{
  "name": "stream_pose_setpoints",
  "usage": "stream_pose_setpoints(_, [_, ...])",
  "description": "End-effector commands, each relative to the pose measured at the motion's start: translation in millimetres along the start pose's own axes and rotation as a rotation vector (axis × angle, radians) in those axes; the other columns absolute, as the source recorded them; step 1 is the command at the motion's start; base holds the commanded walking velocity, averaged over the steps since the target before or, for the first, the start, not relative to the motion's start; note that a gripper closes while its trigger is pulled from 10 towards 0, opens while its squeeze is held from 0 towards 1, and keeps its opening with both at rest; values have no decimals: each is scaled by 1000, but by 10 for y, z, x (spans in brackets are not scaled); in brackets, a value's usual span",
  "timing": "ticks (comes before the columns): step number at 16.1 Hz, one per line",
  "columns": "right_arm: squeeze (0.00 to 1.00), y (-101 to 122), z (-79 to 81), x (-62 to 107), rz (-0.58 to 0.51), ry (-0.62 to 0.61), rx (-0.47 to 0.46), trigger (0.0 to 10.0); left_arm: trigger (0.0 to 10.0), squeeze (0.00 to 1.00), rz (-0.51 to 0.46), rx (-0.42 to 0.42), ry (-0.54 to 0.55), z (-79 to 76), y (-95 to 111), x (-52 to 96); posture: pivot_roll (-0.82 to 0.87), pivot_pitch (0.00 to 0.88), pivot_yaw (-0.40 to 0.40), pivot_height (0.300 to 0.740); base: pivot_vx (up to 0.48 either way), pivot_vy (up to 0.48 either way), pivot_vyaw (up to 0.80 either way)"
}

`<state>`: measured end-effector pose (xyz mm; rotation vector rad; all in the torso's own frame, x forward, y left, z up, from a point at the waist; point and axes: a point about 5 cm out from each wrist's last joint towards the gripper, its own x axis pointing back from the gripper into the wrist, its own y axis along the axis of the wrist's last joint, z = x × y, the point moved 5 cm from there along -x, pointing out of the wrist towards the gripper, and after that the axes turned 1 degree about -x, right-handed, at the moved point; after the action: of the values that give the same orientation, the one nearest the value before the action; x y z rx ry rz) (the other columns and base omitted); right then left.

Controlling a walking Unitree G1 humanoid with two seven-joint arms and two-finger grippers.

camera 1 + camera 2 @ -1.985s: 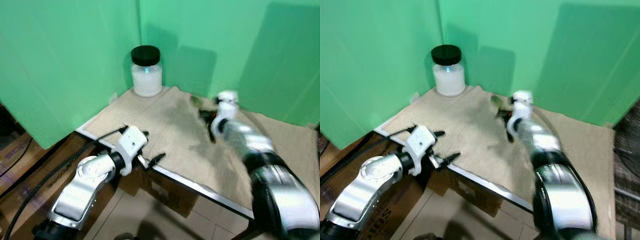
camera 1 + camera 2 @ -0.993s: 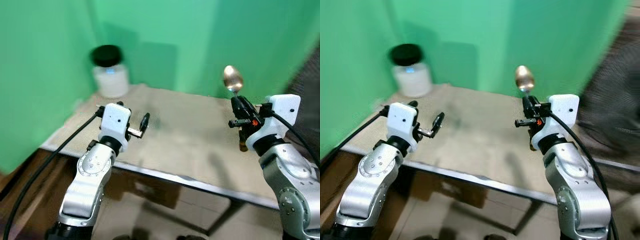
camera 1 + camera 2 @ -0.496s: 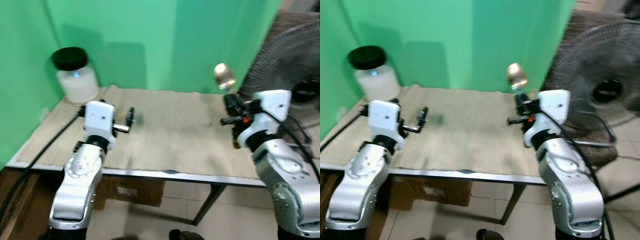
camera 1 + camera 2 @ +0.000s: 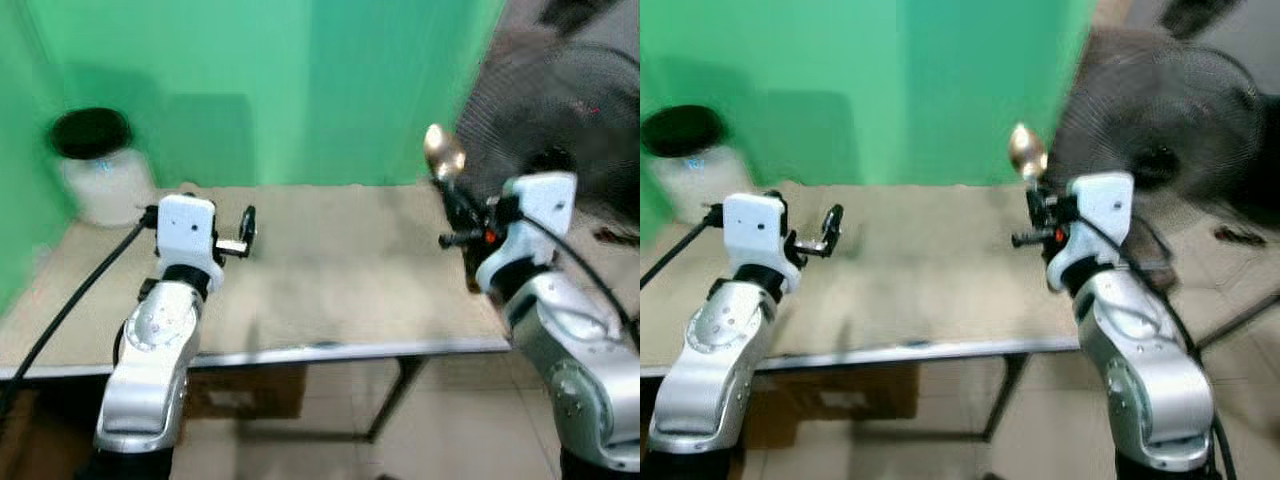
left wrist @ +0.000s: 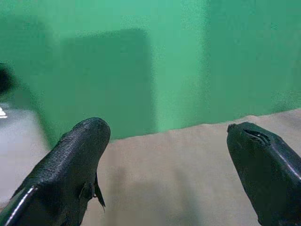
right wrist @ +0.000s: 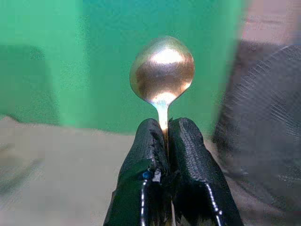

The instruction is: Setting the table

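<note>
Both arms raised forward: left gripper [image 4: 246,228] fingers spread, right gripper [image 4: 452,205] fingers clamped.

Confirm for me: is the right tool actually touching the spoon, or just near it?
Touching. The right wrist view shows the right tool with both fingers pressed shut on the spoon at its handle, bowl sticking up above them.
</note>
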<state>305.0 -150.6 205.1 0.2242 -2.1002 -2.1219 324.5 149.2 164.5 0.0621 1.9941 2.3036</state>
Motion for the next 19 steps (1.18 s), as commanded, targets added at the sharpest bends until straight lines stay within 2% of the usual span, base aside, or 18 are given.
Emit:
stream_pose_setpoints(1, [0, -16, -86, 44, 15, -35, 1, 10000, 10000, 0, -12, -1, -26, -80, 39, -26, 2, 0, -14, 740, 0, 480, -800])
stream_pose_setpoints(2, [0, -17, -118, 69, 20, -47, 9, 10000, 10000, 0, -26, -30, -27, -101, 74, -46, -8, 0, -7, 740, 0, -480, -800])
stream_pose_setpoints(3, [0, -14, -121, 75, 21, -49, 10, 10000, 10000, 0, -22, -22, -31, -108, 72, -55, -9, 0, -5, 740, 0, -480, -800])
stream_pose_setpoints(5, [0, -16, -123, 107, 24, -57, 11, 10000, 10000, 0, 2, 35, -42, -132, 35, -64, -21, 0, 10, 740, 0, 240, -800])
stream_pose_setpoints(7, [0, -36, -130, 150, 32, -71, 5, 10000, 10000, 0, -8, 13, -67, -161, 50, -71, -31, 0, 26, 740, 0, 480, -800])
stream_pose_setpoints(9, [0, -38, -137, 170, 34, -83, 2, 10000, 10000, 0, -28, -33, -84, -189, 96, -87, -36, 0, 32, 740, 0, -411, -800])
stream_pose_setpoints(11, [0, -46, -138, 183, 38, -93, -3, 10000, 10000, 0, 8, 47, -78, -197, 26, -107, -39, 0, 37, 740, 0, -13, -800])
stream_pose_setpoints(14, [0, -55, -152, 200, 40, -110, -11, 10000, 10000, 0, -8, -7, -102, -215, 46, -128, -42, 0, 41, 740, 0, 442, -800])
stream_pose_setpoints(15, [0, -64, -155, 199, 43, -116, -14, 10000, 10000, 0, -36, -65, -116, -235, 85, -132, -42, 0, 43, 740, 0, -480, -800])
stream_pose_setpoints(16, [0, -66, -154, 198, 44, -117, -16, 10000, 10000, 0, -26, -66, -122, -248, 69, -133, -43, 0, 44, 740, 0, -480, -800])
stream_pose_setpoints(17, [0, -67, -153, 195, 44, -120, -17, 10000, 10000, 0, 10, -31, -114, -238, 16, -144, -44, 0, 45, 740, 0, -480, -800])
stream_pose_setpoints(18, [0, -68, -157, 196, 45, -123, -17, 10000, 10000, 0, 24, 31, -92, -204, -9, -147, -43, 0, 43, 740, 0, 480, -800])
stream_pose_setpoints(19, [0, -66, -163, 196, 45, -124, -17, 10000, 10000, 0, 25, 38, -88, -185, -19, -155, -43, 0, 42, 740, 0, 480, -800])
